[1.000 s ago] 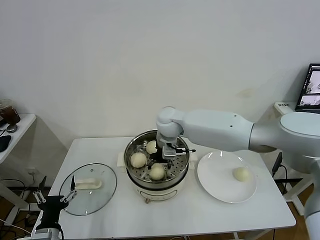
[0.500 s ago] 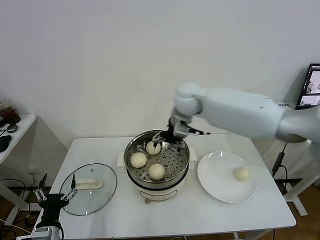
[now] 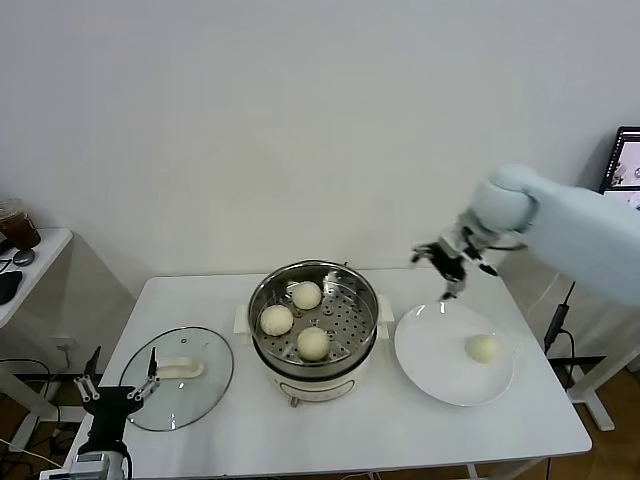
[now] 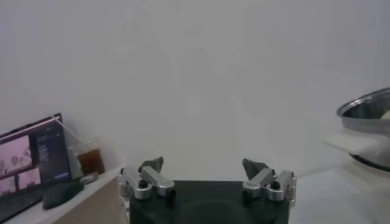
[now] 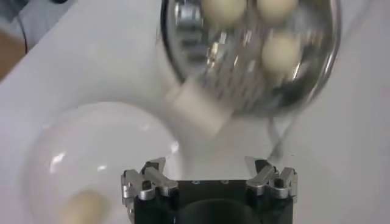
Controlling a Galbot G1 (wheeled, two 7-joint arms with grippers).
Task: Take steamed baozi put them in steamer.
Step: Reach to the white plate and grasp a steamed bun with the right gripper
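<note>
**Three buns in the steamer, one on the plate**

Steamer (image 3: 314, 330) sat below and to the left of my right gripper (image 3: 447, 270), and I counted three steamed baozi (image 3: 306, 295) on its perforated tray, none touching another. The right gripper hung in the air with its jaws spread wide and nothing between them, above the far edge of the white plate (image 3: 430, 350). The fourth bun (image 3: 484, 348) lay on that plate, below the gripper and a little nearer to me. In the right wrist view the plate (image 5: 97, 152) and the steamer (image 5: 250, 61) both showed beneath the empty fingers (image 5: 152, 173), with the lone bun (image 5: 82, 207) at the plate's near side.

My left gripper (image 3: 118, 388) was held raised, off the near left corner of the worktop (image 3: 400, 430), jaws open and empty; its wrist view confirmed the fingers (image 4: 150, 170) stood apart. The glass lid (image 3: 176, 377) lay flat on the worktop just beyond it, between that gripper and the steamer.
</note>
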